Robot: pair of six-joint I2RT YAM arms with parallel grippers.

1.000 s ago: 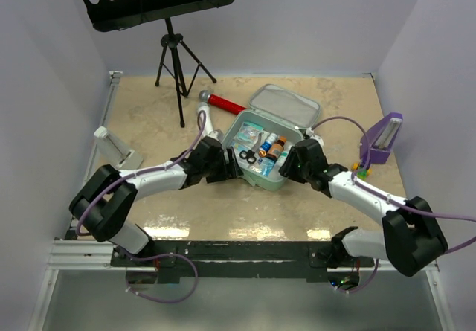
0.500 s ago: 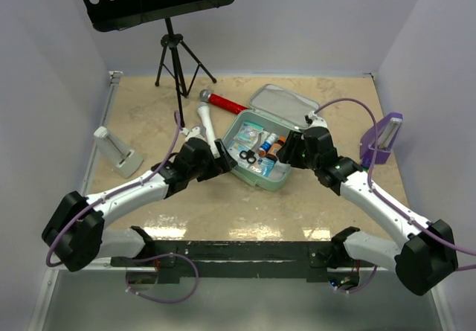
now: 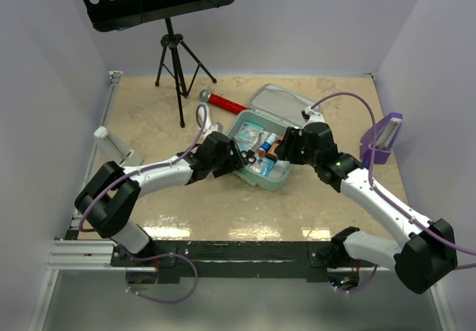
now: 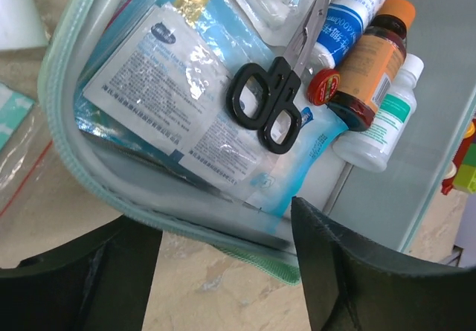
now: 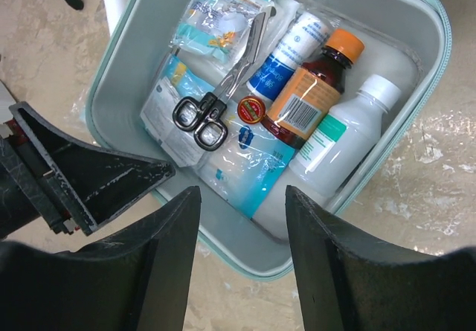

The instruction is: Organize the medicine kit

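Observation:
The mint-green medicine kit (image 3: 277, 180) lies open mid-table, its lid (image 3: 286, 106) folded back behind it. Inside are black-handled scissors (image 5: 201, 119), a brown bottle with an orange cap (image 5: 312, 97), a white bottle with a teal label (image 5: 342, 134), a blue-and-white tube (image 5: 286, 48) and sachets (image 4: 160, 85). My left gripper (image 3: 236, 158) is open and empty at the kit's near-left rim (image 4: 223, 230). My right gripper (image 3: 286, 149) is open and empty, hovering over the kit's near-right side (image 5: 242, 227). A left finger (image 5: 89, 175) shows in the right wrist view.
A red microphone (image 3: 223, 103) and a white tube (image 3: 207, 119) lie behind the kit's left side. A purple stand (image 3: 383, 139) is at the right edge. A music stand's tripod (image 3: 177, 56) stands at the back. A white holder (image 3: 117, 149) sits at the left.
My left gripper drew back from the kit, then came forward again to its left rim. My right gripper moved up over the kit.

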